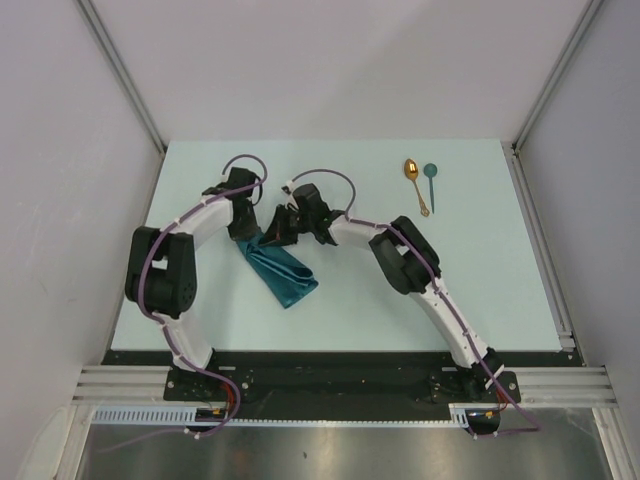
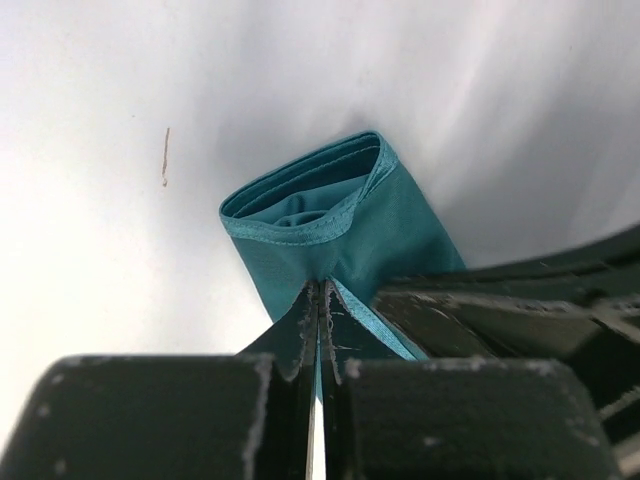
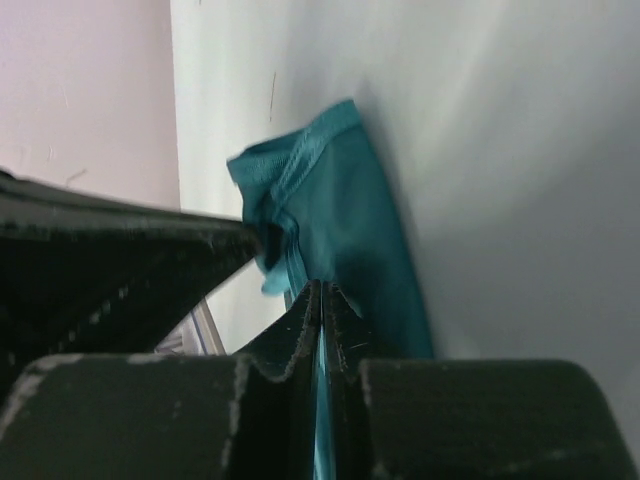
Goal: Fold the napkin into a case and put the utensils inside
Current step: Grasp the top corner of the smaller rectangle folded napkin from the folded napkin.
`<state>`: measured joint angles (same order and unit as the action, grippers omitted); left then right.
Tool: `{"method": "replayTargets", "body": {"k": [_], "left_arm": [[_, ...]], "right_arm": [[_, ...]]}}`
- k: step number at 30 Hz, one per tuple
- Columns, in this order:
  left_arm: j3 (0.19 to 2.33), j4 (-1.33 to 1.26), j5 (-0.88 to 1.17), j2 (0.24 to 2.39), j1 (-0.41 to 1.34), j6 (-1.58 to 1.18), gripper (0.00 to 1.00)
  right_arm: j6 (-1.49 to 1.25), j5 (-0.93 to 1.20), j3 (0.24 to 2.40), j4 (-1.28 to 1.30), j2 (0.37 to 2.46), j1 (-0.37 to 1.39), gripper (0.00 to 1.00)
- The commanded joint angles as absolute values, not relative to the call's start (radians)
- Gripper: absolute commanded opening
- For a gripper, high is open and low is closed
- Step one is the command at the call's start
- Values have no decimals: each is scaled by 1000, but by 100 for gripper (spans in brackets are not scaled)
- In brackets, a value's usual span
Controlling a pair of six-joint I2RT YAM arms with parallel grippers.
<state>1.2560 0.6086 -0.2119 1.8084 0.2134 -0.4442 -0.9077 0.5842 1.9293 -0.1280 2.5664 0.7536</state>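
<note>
The teal napkin (image 1: pixel 280 272) is folded into a narrow strip that runs from both grippers down toward the near right of the table. My left gripper (image 1: pixel 247 233) and right gripper (image 1: pixel 272 232) meet at its far end, close side by side. In the left wrist view the left gripper (image 2: pixel 320 292) is shut on the napkin (image 2: pixel 335 225), whose far end gapes open like a pouch mouth. The right gripper (image 3: pixel 322 290) is also shut on the napkin (image 3: pixel 350 235), with cloth showing between its jaws. The utensils, a gold spoon (image 1: pixel 415 184) and a teal spoon (image 1: pixel 431 181), lie untouched at the far right.
The pale table (image 1: pixel 480 270) is walled by white panels with metal rails at left and right. The right arm's elbow (image 1: pixel 403 255) reaches across the middle. A black finger of the right gripper (image 2: pixel 520 300) crowds the left wrist view.
</note>
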Motion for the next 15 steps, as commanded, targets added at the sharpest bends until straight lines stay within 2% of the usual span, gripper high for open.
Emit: {"method": "replayTargets", "body": {"k": [1, 15], "left_arm": [[1250, 606, -236, 1743, 219, -463, 0], [1235, 600, -213, 1727, 219, -466, 0]], "right_arm": [[-884, 617, 1842, -189, 2451, 752, 8], [-900, 638, 1871, -224, 2483, 788, 7]]}}
